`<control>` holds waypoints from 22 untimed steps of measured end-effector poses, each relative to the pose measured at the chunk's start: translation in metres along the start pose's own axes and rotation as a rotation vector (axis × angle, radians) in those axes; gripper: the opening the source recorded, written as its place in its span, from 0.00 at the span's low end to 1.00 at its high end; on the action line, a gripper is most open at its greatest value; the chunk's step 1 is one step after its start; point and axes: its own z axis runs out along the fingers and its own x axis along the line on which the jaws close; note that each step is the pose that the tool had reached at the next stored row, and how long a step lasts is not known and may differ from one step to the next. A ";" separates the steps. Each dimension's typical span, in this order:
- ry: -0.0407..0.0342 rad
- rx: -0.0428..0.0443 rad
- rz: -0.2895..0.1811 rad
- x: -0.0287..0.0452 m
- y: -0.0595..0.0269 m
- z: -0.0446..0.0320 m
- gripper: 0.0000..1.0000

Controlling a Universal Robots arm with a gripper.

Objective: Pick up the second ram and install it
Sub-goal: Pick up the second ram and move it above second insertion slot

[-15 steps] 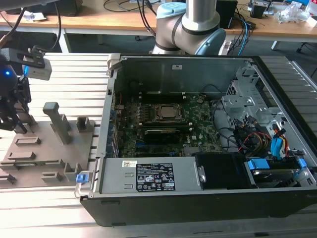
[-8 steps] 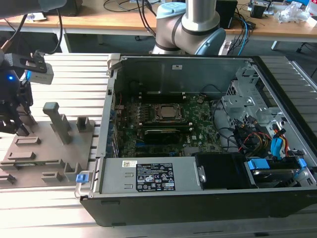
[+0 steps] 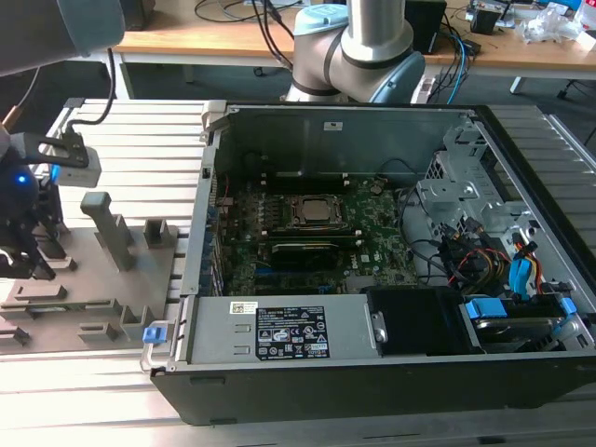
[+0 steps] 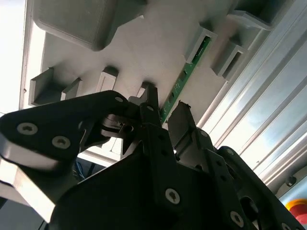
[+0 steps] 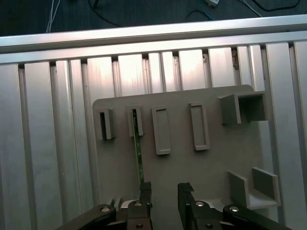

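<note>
The second ram (image 5: 138, 153) is a thin green stick standing on edge in a slot of the grey holder plate (image 5: 216, 163). It also appears in the second wrist view (image 4: 184, 76), running from a grey slot block toward my fingers. My gripper (image 5: 164, 191) is open, its two black fingertips apart just above the ram's near end. There the stick's end passes into the gap between the fingers (image 4: 149, 103), not clamped. In the exterior view the gripper (image 3: 35, 259) hangs over the holder plate (image 3: 112, 279) at the exterior view's left.
An open computer case (image 3: 372, 372) lies to the exterior view's right of the plate, with its motherboard and CPU socket (image 3: 317, 212) exposed. Upright grey holder blocks (image 3: 107, 223) stand on the plate. Ribbed aluminium table (image 5: 48, 143) surrounds it. The arm's base (image 3: 358, 47) stands behind the case.
</note>
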 end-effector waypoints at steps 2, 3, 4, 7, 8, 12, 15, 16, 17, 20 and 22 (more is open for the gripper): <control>0.0000 0.0000 0.000 0.0000 -0.0001 0.0016 0.36; 0.0000 0.0000 0.000 0.0001 -0.0001 0.0028 0.36; 0.0000 0.0001 0.000 0.0001 -0.0002 0.0044 0.36; 0.0000 0.0000 0.000 0.0003 -0.0003 0.0082 0.36; 0.0000 0.0001 0.000 0.0004 -0.0004 0.0099 0.36; 0.0001 -0.0001 0.000 0.0012 -0.0007 0.0153 0.36; 0.0000 0.0001 0.000 0.0050 -0.0011 0.0181 0.36; 0.0000 0.0000 -0.001 0.0082 -0.0014 0.0203 0.36; 0.0001 0.0000 -0.002 0.0098 -0.0016 0.0216 0.36; 0.0001 -0.0002 -0.007 0.0198 -0.0018 0.0319 0.36; -0.0009 -0.0003 -0.009 0.0226 -0.0011 0.0361 0.36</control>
